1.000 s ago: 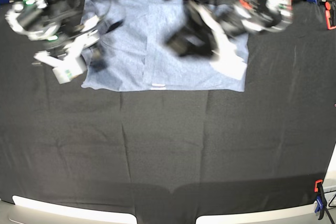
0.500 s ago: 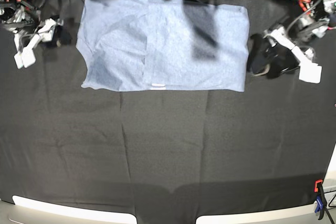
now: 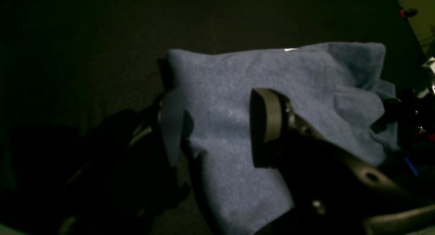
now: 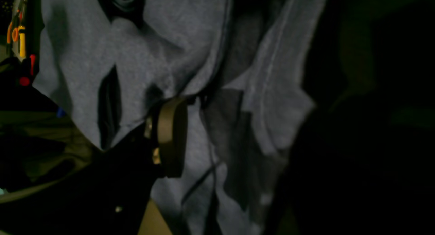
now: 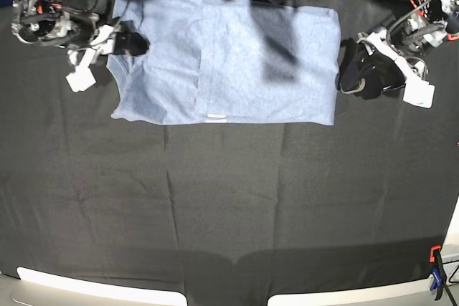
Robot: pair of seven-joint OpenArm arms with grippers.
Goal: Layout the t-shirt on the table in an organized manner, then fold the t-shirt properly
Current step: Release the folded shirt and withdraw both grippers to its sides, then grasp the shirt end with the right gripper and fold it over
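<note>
My left pincer (image 5: pixel 353 75) sits at the t-shirt (image 5: pixel 229 62)'s edge, on the base view's right side. Its jaws stand partly open, and in my left wrist view the cloth edge runs between them: one tan pad (image 3: pixel 265 116) lies over the blue-grey fabric, while the other finger is almost lost in darkness, with a pale flap of cloth in front of it. I cannot tell whether the jaws press the fabric or merely straddle it.

My right pincer (image 5: pixel 128 42) is at the opposite edge of the shirt, its dark tip over the cloth. Its jaws are parted as well. In the right wrist view only one pad (image 4: pixel 171 136) shows, lying against rumpled, folded fabric; the second finger is swallowed by the black right side of that picture, so whether any cloth is pinched I cannot say.

The shirt lies flat on the table (image 5: pixel 229 206), between my two pincers, spread as a rough rectangle with a vertical fold line near its middle and a small white tag (image 5: pixel 215 116) at the hem nearest the camera. No lettering shows on the upturned side. A dark shadow band crosses the fabric on the side of my left pincer. The far edge is partly covered by dark hardware at the top of the base view. An orange-black clamp (image 5: pixel 435 271) grips the table's black cloth at the corner, far from both pincers.
</note>
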